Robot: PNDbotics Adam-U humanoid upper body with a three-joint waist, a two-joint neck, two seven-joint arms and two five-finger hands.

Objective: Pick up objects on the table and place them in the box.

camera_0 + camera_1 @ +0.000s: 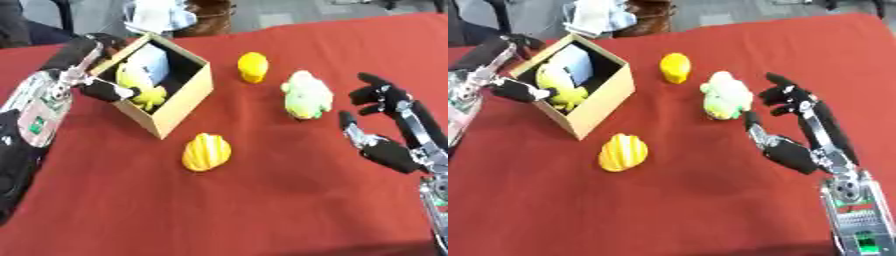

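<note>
Left hand (pixel 103 88) at the near-left wall of the tilted cardboard box (pixel 185 95), arm entering from the left edge; its fingers reach toward a yellow plush toy (pixel 144 90) lying inside the box beside a pale blue-white object (pixel 149 64). Right hand (pixel 794 125) raised over the table (pixel 262 200) at the right, palm turned toward the centre, fingers spread and relaxed with the thumb extended below, holding nothing. Just to its left, a green-and-white plush toy (pixel 726 96). Beyond that, a small yellow object (pixel 675 67) stands apart. A yellow striped toy (pixel 206 152) lies near the box's front corner.
</note>
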